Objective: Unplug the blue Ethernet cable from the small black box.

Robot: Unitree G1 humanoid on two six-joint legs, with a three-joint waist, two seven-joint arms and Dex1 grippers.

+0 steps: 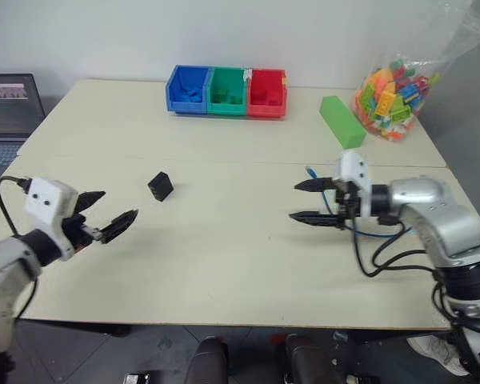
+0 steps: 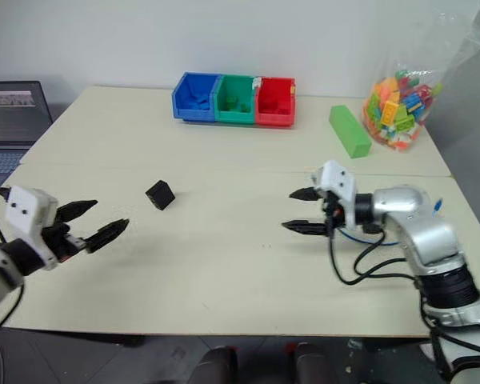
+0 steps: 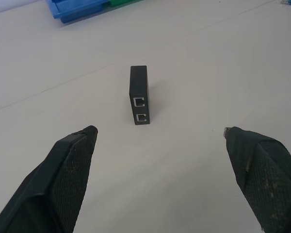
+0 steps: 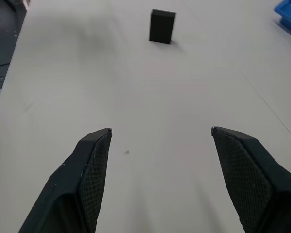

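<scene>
Gripper states: left gripper (image 1: 104, 216) spread and empty; right gripper (image 1: 310, 200) spread too. Small black box (image 1: 161, 186) stands alone at ten o'clock on the surface (image 1: 224, 264), both ports empty (light, easily toppled). Blue Ethernet cable (image 1: 368, 234) loops limply by the right wrist; best pinched at the plug.

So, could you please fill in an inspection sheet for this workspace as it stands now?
Surface: cream table, two boards butted with a seam across.
Job's things: small black box stands alone on edge, both ports empty; blue Ethernet cable hangs by the right tool, one plug end sticking up behind it.
Clutter: blue, green and red bins at the far edge; green block; bag of coloured bricks.
Grippers: left tool open, holding nothing, short of the box; right tool open, nothing between its fingers.
Cables: black robot cables loop off the right arm.
Surroundings: laptop to the left; white wall behind.
</scene>
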